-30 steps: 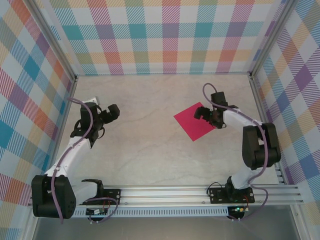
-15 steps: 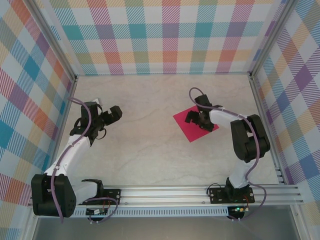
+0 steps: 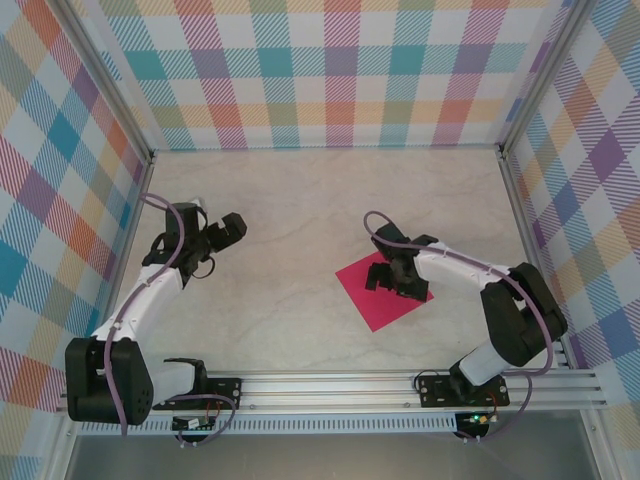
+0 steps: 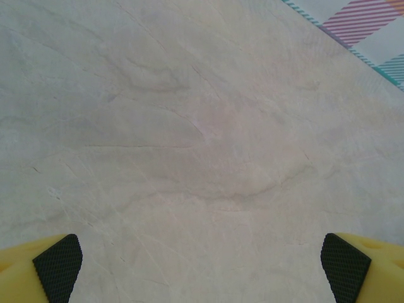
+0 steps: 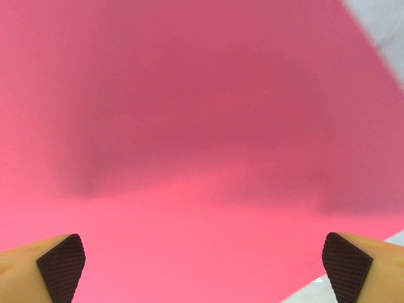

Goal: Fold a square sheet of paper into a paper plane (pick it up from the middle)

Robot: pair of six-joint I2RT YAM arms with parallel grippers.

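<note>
The square sheet of paper [image 3: 375,303] is magenta-pink and lies flat and unfolded on the table, right of centre, turned like a diamond. My right gripper [image 3: 392,275] is low over the sheet's middle, jaws wide open. In the right wrist view the sheet [image 5: 202,126] spreads under the open right gripper [image 5: 203,268], and both black pads [image 5: 60,265] stand far apart with pink paper between them. My left gripper [image 3: 228,232] hovers open at the left side, well away from the sheet. Under the left gripper [image 4: 202,268] is bare table, with nothing between its pads [image 4: 57,268].
The marble-look table [image 3: 290,250] is walled by plaid panels [image 3: 330,70] at the back and both sides. An aluminium rail [image 3: 340,385] carrying the arm bases runs along the near edge. A strip of table [image 5: 385,25] shows past the sheet's corner.
My right gripper has moved left and toward the near edge, and the sheet has slid the same way with it. The left arm has barely shifted.
</note>
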